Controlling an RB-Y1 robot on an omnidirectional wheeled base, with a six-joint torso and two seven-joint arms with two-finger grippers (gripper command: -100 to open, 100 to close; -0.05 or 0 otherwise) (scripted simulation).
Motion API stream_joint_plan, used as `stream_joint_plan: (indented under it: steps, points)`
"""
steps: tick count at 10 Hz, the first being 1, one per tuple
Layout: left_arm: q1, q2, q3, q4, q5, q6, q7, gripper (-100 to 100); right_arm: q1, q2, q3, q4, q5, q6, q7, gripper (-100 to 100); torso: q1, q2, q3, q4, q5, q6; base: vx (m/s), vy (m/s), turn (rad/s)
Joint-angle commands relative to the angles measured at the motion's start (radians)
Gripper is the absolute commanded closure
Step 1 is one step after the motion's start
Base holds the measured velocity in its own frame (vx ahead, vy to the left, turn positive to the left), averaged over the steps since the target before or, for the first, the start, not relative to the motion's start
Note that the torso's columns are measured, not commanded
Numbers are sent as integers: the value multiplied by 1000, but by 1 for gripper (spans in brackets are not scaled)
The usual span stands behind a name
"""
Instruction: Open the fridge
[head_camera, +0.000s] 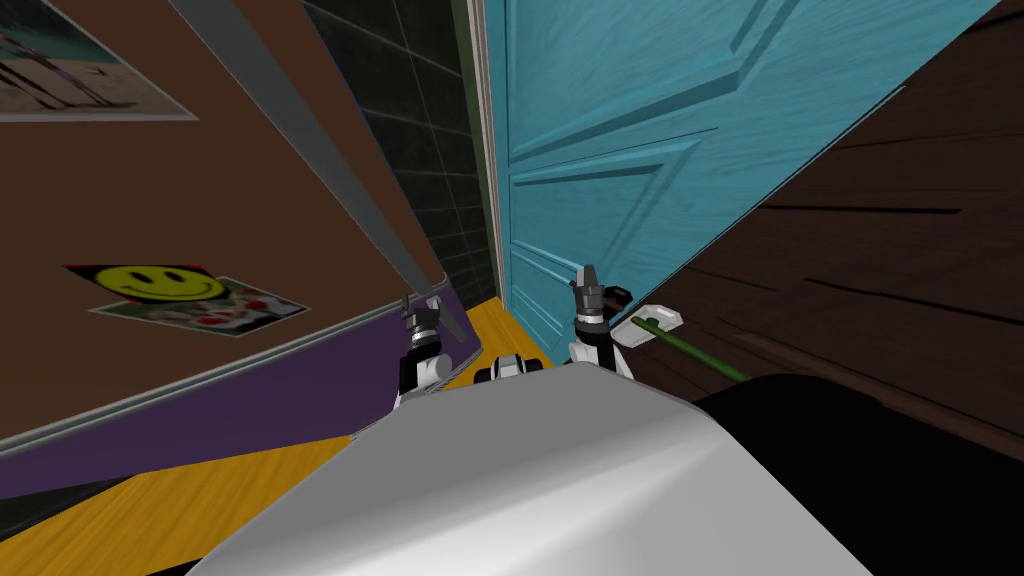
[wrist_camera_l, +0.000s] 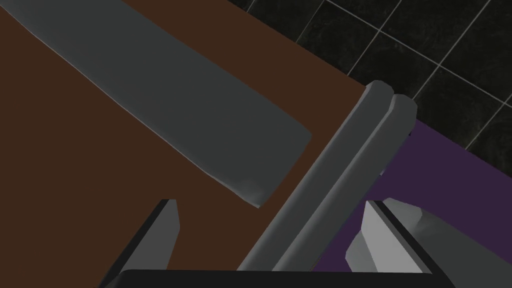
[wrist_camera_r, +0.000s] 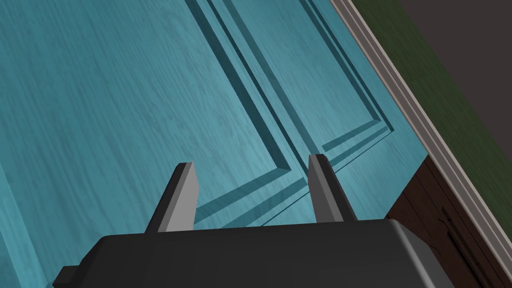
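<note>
**Left claw spread across the fridge door's edge**

The fridge door (head_camera: 200, 200) is a broad brown panel on my left, with a long grey handle (head_camera: 300, 130) on its face and a yellow smiley sticker (head_camera: 160, 283) further along it. A grey double-ridged rim (wrist_camera_l: 345, 160) borders the brown face, and a purple panel (wrist_camera_l: 440, 170) lies just past that rim. Behind both is a black tiled wall (wrist_camera_l: 425, 45).

The left claw (head_camera: 425, 318) sits at the corner of the door, near the end of the handle. Its 2 fingers (wrist_camera_l: 165, 225) stand wide apart: 1 is over the brown face and the other over the purple panel, with the grey rim running between them. Neither finger presses the rim, and the handle's end lies just beyond the finger on the brown side.

The right claw (wrist_camera_r: 251, 162) is raised beside the left one and faces a blue panelled door (wrist_camera_r: 125, 100). It is also parted and holds nothing.

To my right is a dark wooden cabinet (head_camera: 880, 250) with a green bar (head_camera: 700, 352) close to the right claw. The floor (head_camera: 150, 500) is yellow wood.
</note>
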Motion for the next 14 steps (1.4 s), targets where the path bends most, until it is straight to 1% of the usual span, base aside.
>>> stream_joint_plan:
  steps: [1, 2, 3, 4, 6, 7, 8, 9, 11, 14]
  points:
    - [8, -4, 7, -50, 7, 44, -7, -100, 0, 0, 0, 0, 0, 0, 0, 0, 0, -3, -1, -1, 0, 0, 89, -2, 13]
    - [11, -5, 10, -71, 10, 63, -9, -100, 0, 0, 0, 0, 0, 0, 0, 0, -1, -5, -3, -1, 0, 0, 106, 15, 12]
    - [9, -5, 8, -57, 7, 49, -8, -100, 0, 0, 0, 0, 0, 0, 0, 0, 0, -5, -3, -2, 0, 0, 49, 10, 2]
    - [4, -2, 4, -28, 4, 25, -4, 100, 0, 0, 0, 0, 0, 0, 0, 0, -1, -1, -1, -1, 0, 0, -57, 7, 12]
    - [0, 0, 0, 0, 0, 0, 0, 100, 0, 0, 0, 0, 0, 0, 0, 0, -6, 0, 1, -3, 1, 6, -93, 4, -5]
    - [-2, -3, 7, -16, 1, 8, -3, 100, 0, 0, 0, 0, 0, 0, 0, 0, -7, -4, -2, -4, 0, 5, -46, 4, -6]
    - [1, 27, -29, -27, 3, 21, 15, 100, 0, 0, 0, 0, 0, 0, 0, 0, -5, -8, -5, -2, -1, 2, -245, 73, -136]
    - [1, 27, -29, -27, 3, 21, 15, 100, -1, 0, 0, 0, 0, 0, 0, 0, -5, 2, 1, -2, 0, 7, -296, 103, -147]
    - [3, 57, -63, -40, 5, 36, 32, 100, -1, 0, 0, 0, 0, 0, 0, 0, -4, 3, 2, 1, -1, 1, -327, 84, -117]
    - [6, 101, -115, -61, 7, 58, 58, 100, -1, 0, 0, 0, 0, 0, 0, 0, -3, 2, 1, 2, -2, 0, -364, 91, -136]
